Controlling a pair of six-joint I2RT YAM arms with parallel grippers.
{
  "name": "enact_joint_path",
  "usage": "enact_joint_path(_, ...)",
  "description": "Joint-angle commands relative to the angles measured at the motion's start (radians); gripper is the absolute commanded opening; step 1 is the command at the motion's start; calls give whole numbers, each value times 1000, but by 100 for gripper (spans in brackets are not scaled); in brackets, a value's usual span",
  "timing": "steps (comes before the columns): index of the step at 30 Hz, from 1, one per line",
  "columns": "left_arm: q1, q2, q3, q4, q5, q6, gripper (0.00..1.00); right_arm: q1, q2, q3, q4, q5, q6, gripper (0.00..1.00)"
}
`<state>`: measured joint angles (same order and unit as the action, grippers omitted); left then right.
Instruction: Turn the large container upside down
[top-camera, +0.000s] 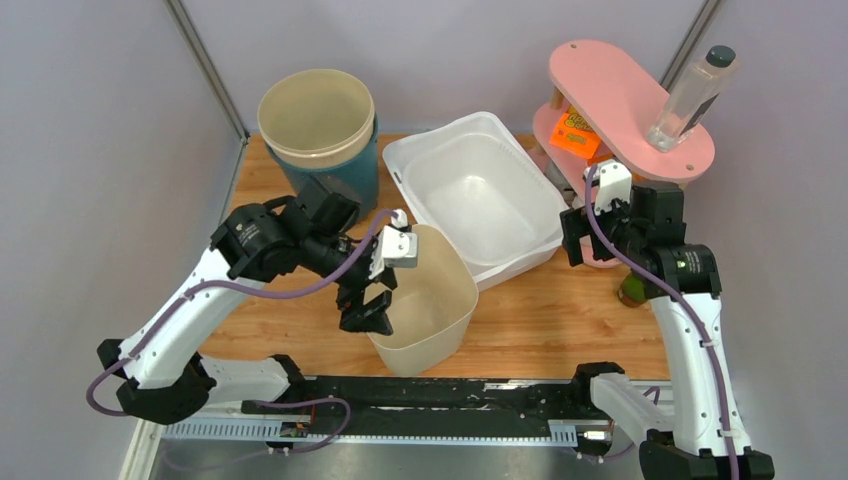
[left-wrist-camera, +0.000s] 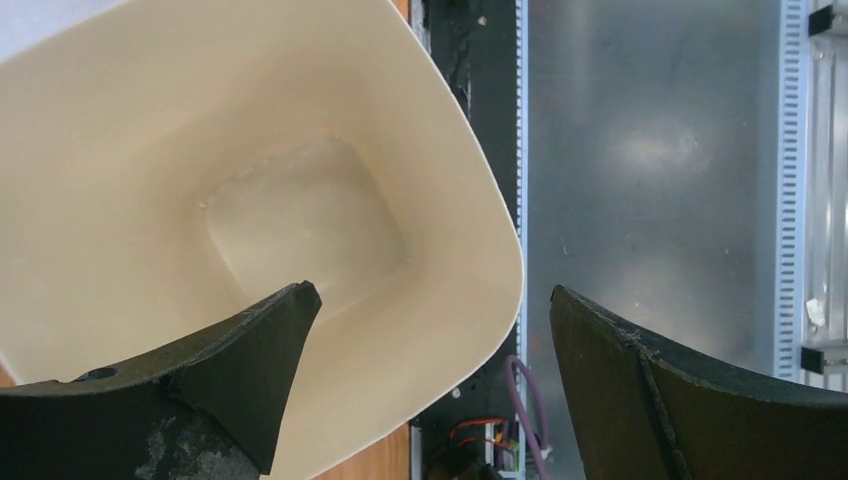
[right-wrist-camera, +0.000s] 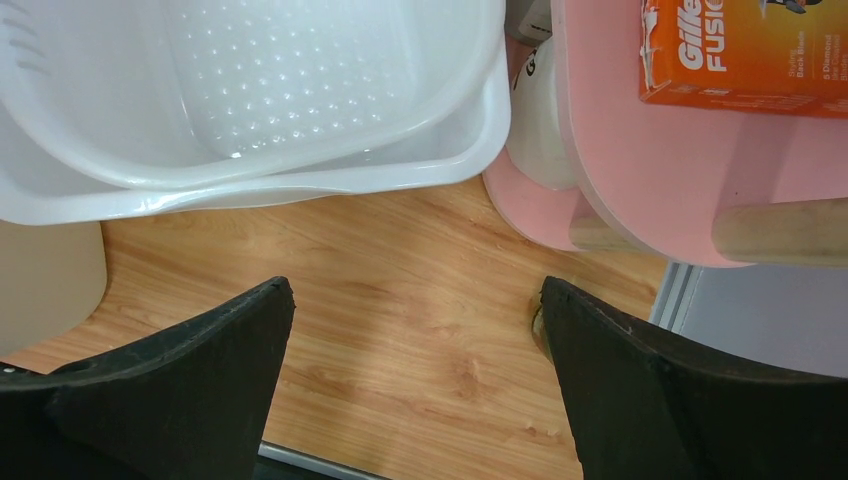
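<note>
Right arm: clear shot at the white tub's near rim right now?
Probably yes. The right gripper hangs open over the table, short of the rim of the white tub, nothing between; the pink shelf sits to one side.

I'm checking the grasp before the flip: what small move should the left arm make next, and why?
Probably close the left pincer on the wall of the cream container. The pincer is open and straddles the rim, with one finger over the inside and the other outside it. The container stands mouth up and is not yet gripped.
</note>
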<state>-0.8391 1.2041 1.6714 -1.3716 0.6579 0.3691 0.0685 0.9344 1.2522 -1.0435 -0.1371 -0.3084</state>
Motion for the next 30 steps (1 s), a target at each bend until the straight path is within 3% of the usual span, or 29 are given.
enact_joint_path(1, -60, 10, -58, 60, -83, 10, 97, -3, -12, 15, 46, -20, 12, 100)
enact_joint_path(8, -137, 62, -103, 205, -128, -72, 94, -2, -30, -18, 39, -6, 15, 100)
enact_joint_path(17, -312, 152, -41, 203, -243, -51, 95, -2, -50, -59, 33, -16, 22, 100)
enact_joint_path(24, -385, 231, -45, 213, -395, -139, 94, -4, -59, -89, 33, -41, 44, 100)
enact_joint_path(28, -400, 259, -44, 207, -425, -156, 84, -2, -76, -105, 33, -53, 29, 100)
enact_joint_path(30, -401, 264, -16, 193, -400, -139, 71, -2, -84, -114, 34, -53, 18, 100)
